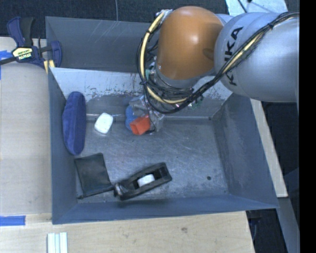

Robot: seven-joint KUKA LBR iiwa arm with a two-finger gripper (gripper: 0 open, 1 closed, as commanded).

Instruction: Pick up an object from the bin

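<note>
the gripper [147, 116] hangs over a red and blue object [138, 124] just right of the small white block [104, 123]. a dark blue oblong pouch [74, 123] lies just left of that block; a black flat pad [93, 174] and a black tape dispenser [143, 181] lie in front of it.

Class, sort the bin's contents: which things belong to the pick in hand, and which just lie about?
In the job: tool; red and blue thing at the tool; grey bin.
Lying about: blue oblong pouch; white lump; black flat pad; black tape dispenser.
</note>
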